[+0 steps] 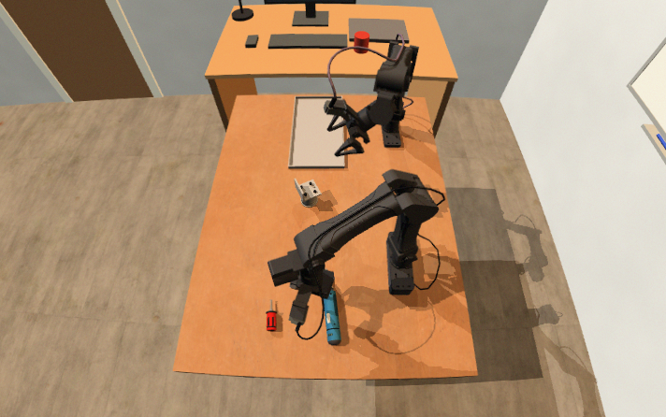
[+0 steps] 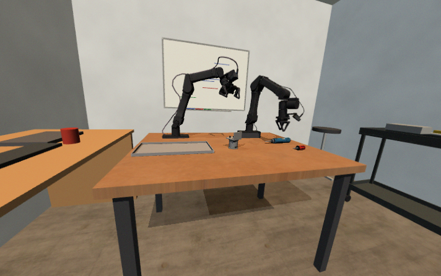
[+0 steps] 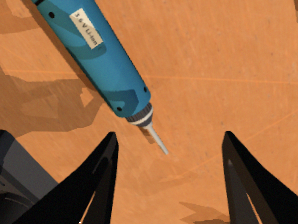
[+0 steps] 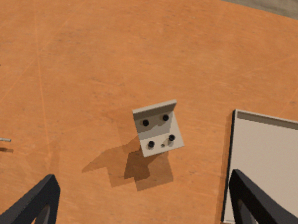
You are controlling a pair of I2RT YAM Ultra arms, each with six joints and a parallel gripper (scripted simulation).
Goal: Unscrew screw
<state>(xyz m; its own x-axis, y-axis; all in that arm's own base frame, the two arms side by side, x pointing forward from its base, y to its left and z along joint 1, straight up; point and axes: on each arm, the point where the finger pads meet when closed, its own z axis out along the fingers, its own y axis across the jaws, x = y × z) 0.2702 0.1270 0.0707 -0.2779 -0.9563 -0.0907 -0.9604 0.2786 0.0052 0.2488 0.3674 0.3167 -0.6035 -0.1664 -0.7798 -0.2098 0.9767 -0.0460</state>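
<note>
Positions refer to the edges of the table (image 1: 221, 294) (image 2: 227, 165) (image 3: 225, 50) (image 4: 75, 50) as seen in the top view. The red screwdriver (image 1: 271, 321) (image 2: 300, 147) lies toward the lower left corner. The left gripper (image 1: 319, 284) (image 2: 283, 129) (image 3: 169, 138) is above the lower half, jaws parted and unloaded, its fingers pointing down. The joint module (image 1: 308, 202) (image 2: 233, 143) stands upright between the left and right edges, about midway from upper to lower edge. The bracket (image 1: 308, 189) (image 2: 237, 135) (image 4: 155, 132) is seated on top and carries four dark screws; which one is fully down cannot be determined. The tray (image 1: 292, 132) (image 2: 172, 153) (image 4: 229, 165) lies flat near the upper edge. The electric screwdriver (image 1: 332, 316) (image 2: 280, 140) (image 3: 100, 55) (image 4: 4, 139) lies near the lower edge, bit directed toward the upper edge. The right gripper (image 1: 333, 141) (image 2: 231, 96) (image 4: 143, 180) is raised near the tray's right side, jaws wide apart, unloaded.
</note>
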